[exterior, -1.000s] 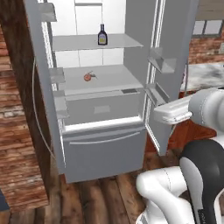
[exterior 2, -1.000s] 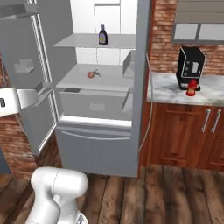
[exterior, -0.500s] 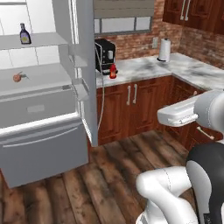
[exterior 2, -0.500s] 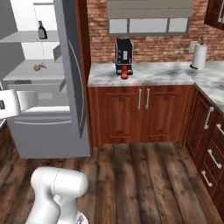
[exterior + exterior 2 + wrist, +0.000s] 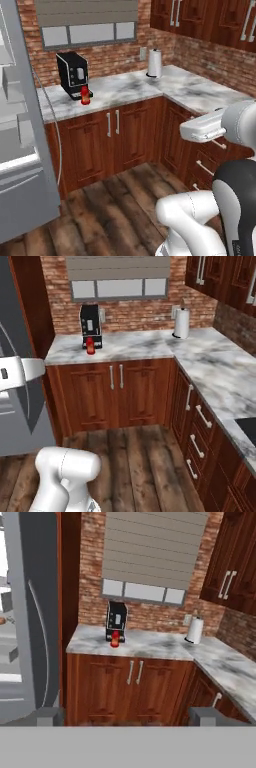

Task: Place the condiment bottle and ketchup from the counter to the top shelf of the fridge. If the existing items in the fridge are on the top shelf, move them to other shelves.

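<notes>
Now facing the counter (image 5: 130,348): small red ketchup (image 5: 90,346) upright, touching the front of the black coffee machine (image 5: 90,325). Gripper (image 5: 127,716) far off, fingers spread wide, holding nothing. Best to drive closer, then approach level, straddling the bottle.

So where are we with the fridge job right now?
Nothing looks finished from here. The ketchup stands on the counter in front of the coffee machine. The hand is open and empty, facing that counter, with the fridge door open. Left: grab the ketchup and shelve it up top.
</notes>
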